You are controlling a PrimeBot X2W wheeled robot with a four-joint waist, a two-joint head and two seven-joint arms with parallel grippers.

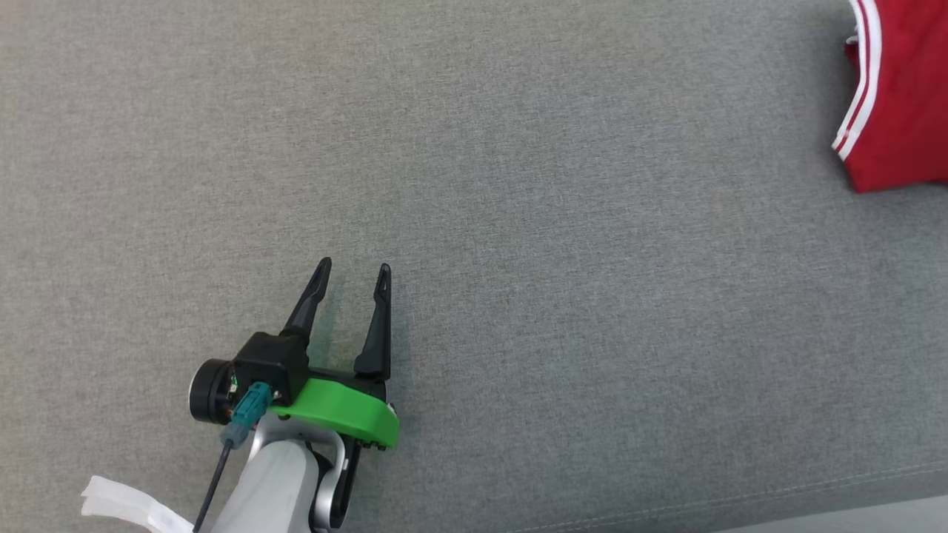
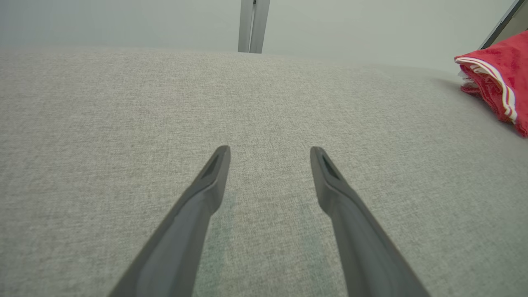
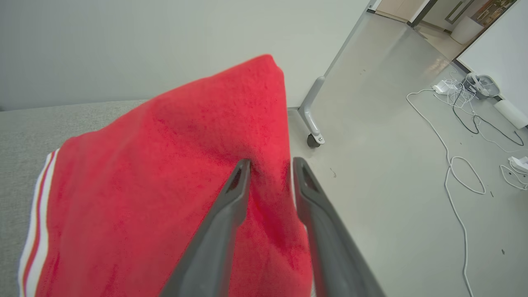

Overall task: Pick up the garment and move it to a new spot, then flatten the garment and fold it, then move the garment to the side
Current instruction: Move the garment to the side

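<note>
From where I stand, the grey surface (image 1: 518,222) runs wide and bare away from the garment (image 1: 900,111) on its left side, with plenty of room to slide cloth about. A stitched seam (image 1: 740,503) marks the surface's near edge, well below the garment. Seen from the right wrist, the garment's far side lies right at the surface's edge. Past it the drop goes to a pale floor (image 3: 392,206), where a caster (image 3: 313,141) on a grey leg stands just beyond the garment and loose cables (image 3: 453,173) trail further off. I count one garment, two grippers and one caster. The garment is bright red and towel-like in nap, lying in a thick folded heap, with a trim of two white stripes and a red line between them along its left edge. The left gripper (image 1: 354,266) sits well apart from the garment, low over bare grey, its fingers spread wide and holding nothing. The right gripper (image 3: 271,161) is on top of the garment near its far edge, fingers partly apart with red cloth showing in the gap. Whether they pinch that cloth I cannot tell.
</note>
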